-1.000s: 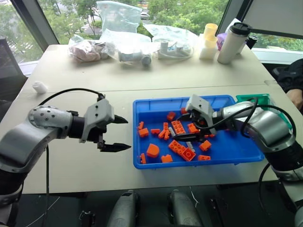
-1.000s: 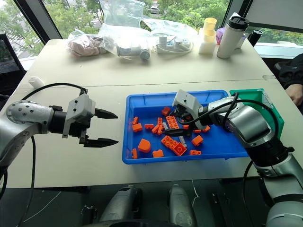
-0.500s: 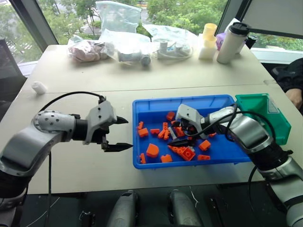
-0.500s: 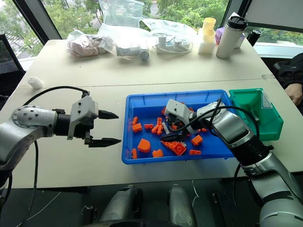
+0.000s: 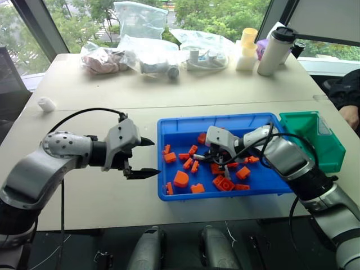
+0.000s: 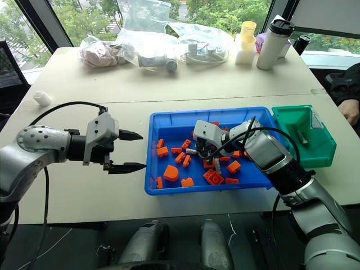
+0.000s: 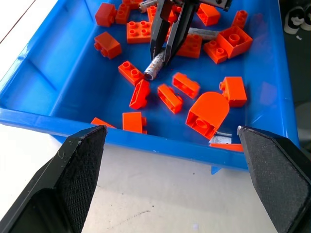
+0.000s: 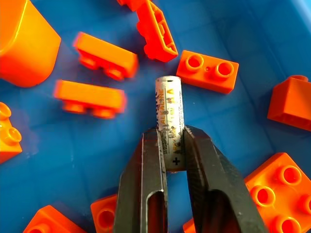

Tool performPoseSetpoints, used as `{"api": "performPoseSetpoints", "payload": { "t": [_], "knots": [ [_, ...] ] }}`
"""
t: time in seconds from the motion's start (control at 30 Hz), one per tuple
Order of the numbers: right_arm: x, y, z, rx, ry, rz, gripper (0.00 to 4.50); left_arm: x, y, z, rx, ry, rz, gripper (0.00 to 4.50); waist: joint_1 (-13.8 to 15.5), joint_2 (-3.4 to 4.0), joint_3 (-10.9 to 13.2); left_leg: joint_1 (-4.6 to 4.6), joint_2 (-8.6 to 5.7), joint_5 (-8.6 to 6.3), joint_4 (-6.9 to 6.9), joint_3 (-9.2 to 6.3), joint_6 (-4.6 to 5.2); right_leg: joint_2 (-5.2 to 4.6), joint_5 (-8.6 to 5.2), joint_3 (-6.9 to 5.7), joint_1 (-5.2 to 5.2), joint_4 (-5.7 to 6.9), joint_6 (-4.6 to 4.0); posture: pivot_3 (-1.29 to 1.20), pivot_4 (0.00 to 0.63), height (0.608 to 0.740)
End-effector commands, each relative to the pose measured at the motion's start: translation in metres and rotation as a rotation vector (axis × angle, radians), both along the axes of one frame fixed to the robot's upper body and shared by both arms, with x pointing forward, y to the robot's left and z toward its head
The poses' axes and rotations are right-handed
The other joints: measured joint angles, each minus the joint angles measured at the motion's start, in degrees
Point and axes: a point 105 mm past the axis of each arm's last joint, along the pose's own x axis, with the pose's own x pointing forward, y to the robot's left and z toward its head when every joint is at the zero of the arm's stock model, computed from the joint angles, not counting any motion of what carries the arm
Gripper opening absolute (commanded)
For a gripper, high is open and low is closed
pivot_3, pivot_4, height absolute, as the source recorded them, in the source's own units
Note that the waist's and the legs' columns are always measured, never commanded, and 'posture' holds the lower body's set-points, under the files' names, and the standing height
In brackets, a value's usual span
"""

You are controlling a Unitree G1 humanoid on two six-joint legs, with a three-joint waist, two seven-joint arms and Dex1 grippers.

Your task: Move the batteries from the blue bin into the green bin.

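Observation:
The blue bin sits on the table in front of me, scattered with orange bricks. My right gripper is down among the bricks, shut on one end of a grey-silver battery that pokes out past the fingertips just above the bin floor. The left wrist view shows that battery too, and another grey cylinder lying between bricks behind it. The green bin stands against the blue bin's right end. My left gripper hovers open over the table, just left of the blue bin.
Clear plastic bags, a white flask and a yellow cup line the table's far edge. A small white wad lies far left. A person's dark sleeve and hand show at the right edge.
My right gripper moved lower and leftward in the blue bin and closed on a battery, having been open earlier. Some bricks shifted around it. The left gripper stayed put.

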Motion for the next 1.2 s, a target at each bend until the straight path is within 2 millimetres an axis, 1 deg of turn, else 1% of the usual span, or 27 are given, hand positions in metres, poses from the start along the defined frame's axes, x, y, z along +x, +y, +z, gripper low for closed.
{"api": "performPoseSetpoints", "payload": {
  "t": [0.03,0.1,0.17,0.23,0.3,0.37,0.4,0.43,0.47,0.5,0.53,0.57,0.6,0.67,0.73,0.77,0.83,0.93,1.1,1.17,1.2],
  "knots": [
    [-0.002,0.002,0.007,0.011,-0.023,0.001,0.03,0.000,-0.002,0.010,-0.001,-0.043,-0.018,4.50,0.03,0.00,0.00,0.00,0.00,0.00,0.00,0.00,0.00,0.00,0.00,0.00,0.00,0.00,0.00,0.00,0.150,0.740],
    [-0.002,0.000,0.011,0.017,-0.032,-0.007,0.03,0.000,-0.002,0.010,-0.002,-0.044,-0.020,4.50,0.01,0.00,0.00,0.00,0.00,0.00,0.00,0.00,0.00,0.00,0.00,0.00,0.00,0.00,0.00,0.00,0.150,0.740],
    [0.000,-0.003,0.021,0.039,-0.053,-0.030,0.03,0.000,-0.004,0.011,-0.010,-0.046,-0.024,4.50,0.04,0.00,0.00,0.00,0.00,0.00,0.00,0.00,0.00,0.00,0.00,0.00,0.00,0.00,0.00,0.00,0.150,0.740],
    [0.003,-0.010,0.037,0.076,-0.083,-0.073,0.03,0.002,-0.007,0.015,-0.036,-0.053,-0.029,4.50,0.12,0.00,0.00,0.00,-0.01,0.00,0.00,0.00,0.00,-0.01,0.00,0.00,0.00,0.00,0.00,0.00,0.150,0.740],
    [0.007,-0.024,0.071,0.207,-0.114,-0.172,0.03,0.006,-0.014,0.026,-0.107,-0.079,-0.035,4.50,0.30,0.01,0.01,0.00,-0.02,0.00,0.01,-0.01,0.00,-0.02,0.00,0.00,0.01,0.00,0.00,0.00,0.150,0.740],
    [0.006,-0.038,0.098,0.321,-0.138,-0.251,0.03,0.010,-0.021,0.035,-0.167,-0.099,-0.042,4.50,0.46,-0.01,0.00,-0.03,-0.04,0.00,0.03,-0.04,0.00,-0.05,0.00,-0.02,0.02,0.00,0.00,0.00,0.150,0.740],
    [0.005,-0.043,0.105,0.352,-0.145,-0.276,0.03,0.012,-0.024,0.037,-0.184,-0.105,-0.045,4.50,0.48,0.00,0.00,-0.03,-0.04,0.00,0.04,-0.04,0.00,-0.05,0.00,-0.01,0.03,0.00,0.00,0.00,0.150,0.740],
    [0.007,-0.064,0.121,0.409,-0.190,-0.365,0.03,0.017,-0.032,0.041,-0.219,-0.118,-0.054,4.50,0.39,-0.01,0.00,-0.03,-0.04,0.00,0.04,-0.04,0.00,-0.06,0.00,-0.01,0.04,0.00,0.00,0.00,0.150,0.740],
    [0.007,-0.079,0.132,0.447,-0.222,-0.428,0.03,0.021,-0.038,0.043,-0.240,-0.127,-0.062,4.50,0.56,0.00,0.00,-0.03,-0.04,0.00,0.04,-0.05,0.00,-0.06,0.00,-0.01,0.04,-0.01,0.00,0.00,0.150,0.740],
    [0.006,-0.088,0.138,0.470,-0.242,-0.467,0.03,0.024,-0.042,0.044,-0.253,-0.131,-0.066,4.50,0.77,-0.01,0.00,-0.03,-0.06,0.00,0.04,-0.06,0.00,-0.06,0.00,-0.02,0.05,0.00,0.00,0.00,0.150,0.740],
    [0.004,-0.110,0.144,0.486,-0.277,-0.536,0.03,0.028,-0.048,0.044,-0.266,-0.135,-0.076,4.50,0.82,-0.01,0.00,-0.03,-0.06,0.00,0.06,-0.05,0.00,-0.05,0.00,-0.02,0.05,0.00,0.01,0.00,0.150,0.740],
    [0.001,-0.134,0.144,0.465,-0.311,-0.614,0.03,0.032,-0.054,0.044,-0.277,-0.135,-0.086,4.50,1.23,0.00,-0.01,-0.03,-0.06,0.00,0.05,-0.03,0.00,-0.06,0.00,-0.01,0.05,-0.01,0.01,0.00,0.150,0.740],
    [-0.002,-0.150,0.145,0.447,-0.337,-0.667,0.03,0.035,-0.059,0.044,-0.284,-0.136,-0.095,4.50,1.49,-0.01,-0.01,-0.03,-0.09,0.00,0.05,-0.04,0.00,-0.06,0.00,-0.02,0.08,-0.02,0.01,0.00,0.150,0.740],
    [-0.007,-0.192,0.142,0.363,-0.410,-0.816,0.03,0.034,-0.069,0.047,-0.308,-0.125,-0.147,4.50,1.50,-0.01,-0.01,-0.03,-0.13,0.00,0.05,-0.02,0.00,-0.07,0.00,-0.02,0.11,-0.07,0.01,0.00,0.150,0.740],
    [-0.012,-0.223,0.134,0.251,-0.457,-0.924,0.03,0.035,-0.074,0.048,-0.312,-0.122,-0.178,4.50,1.42,0.00,-0.01,-0.02,-0.12,0.00,0.06,0.06,0.01,-0.06,0.00,0.02,0.11,-0.06,0.01,0.00,0.150,0.740],
    [-0.014,-0.232,0.131,0.217,-0.463,-0.952,0.03,0.035,-0.075,0.048,-0.307,-0.123,-0.184,4.50,1.35,0.00,-0.02,0.00,-0.12,0.00,0.06,0.09,0.01,-0.05,0.00,0.05,0.10,-0.05,0.01,0.00,0.150,0.740],
    [-0.017,-0.241,0.124,0.197,-0.456,-0.993,0.03,0.037,-0.076,0.048,-0.306,-0.123,-0.192,4.50,0.65,0.04,-0.04,0.04,-0.08,0.00,0.06,0.13,0.01,0.00,0.00,0.08,0.10,-0.01,0.01,0.00,0.150,0.740],
    [-0.020,-0.248,0.117,0.187,-0.440,-1.029,0.03,0.037,-0.076,0.048,-0.306,-0.123,-0.198,4.50,-0.38,0.09,-0.06,0.12,0.00,0.00,0.02,0.16,0.02,0.10,0.00,0.14,0.10,0.05,0.01,0.00,0.150,0.740],
    [-0.020,-0.252,0.103,0.218,-0.399,-1.072,0.03,0.036,-0.074,0.043,-0.300,-0.108,-0.195,4.50,-0.05,0.10,-0.06,0.12,0.03,0.00,0.03,0.16,0.02,0.14,0.00,0.16,0.10,0.07,0.01,0.00,0.150,0.740],
    [-0.019,-0.254,0.100,0.217,-0.395,-1.083,1.10,0.036,-0.073,0.041,-0.299,-0.105,-0.190,4.50,0.10,0.10,-0.06,0.12,0.02,0.00,0.07,0.16,0.02,0.11,0.01,0.16,0.13,0.05,0.02,0.00,0.150,0.740],
    [-0.019,-0.254,0.100,0.220,-0.397,-1.086,1.41,0.035,-0.073,0.041,-0.299,-0.104,-0.189,4.50,0.20,0.10,-0.06,0.12,0.00,0.00,0.07,0.16,0.02,0.10,0.01,0.16,0.14,0.04,0.02,0.00,0.150,0.740]
  ]
}}
